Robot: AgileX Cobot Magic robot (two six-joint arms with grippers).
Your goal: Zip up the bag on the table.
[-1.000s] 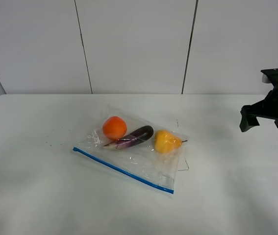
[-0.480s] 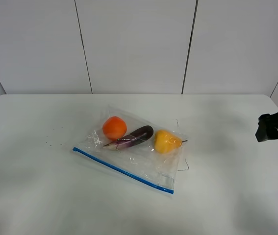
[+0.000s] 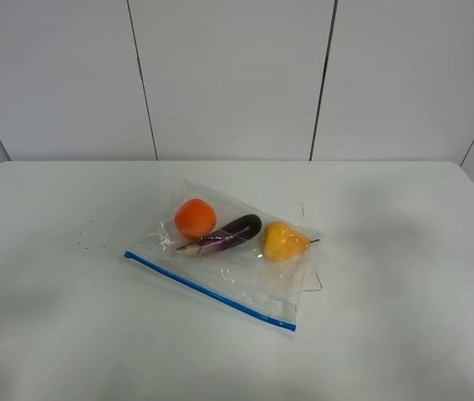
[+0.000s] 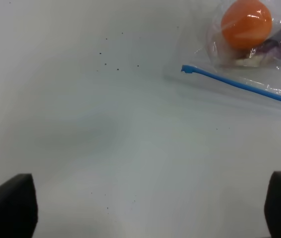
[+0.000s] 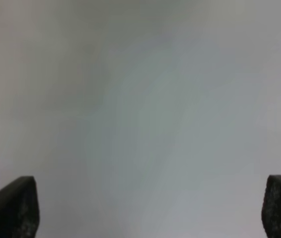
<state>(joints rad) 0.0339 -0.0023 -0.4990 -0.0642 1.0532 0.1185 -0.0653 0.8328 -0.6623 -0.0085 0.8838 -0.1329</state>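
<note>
A white table fills the scene. Near the front, the blue zipper strip runs slantwise along the near edge of a clear plastic bag, which lies flat at the table's middle. Behind the strip, inside the bag, sit an orange fruit, a purple eggplant and a yellow pear. The left gripper is spread wide and empty, well short of the strip's end. The right gripper, also wide and empty, is at the table's right edge. Whether the strip is sealed cannot be told. If not, an arm likely must reach one strip end.
</note>
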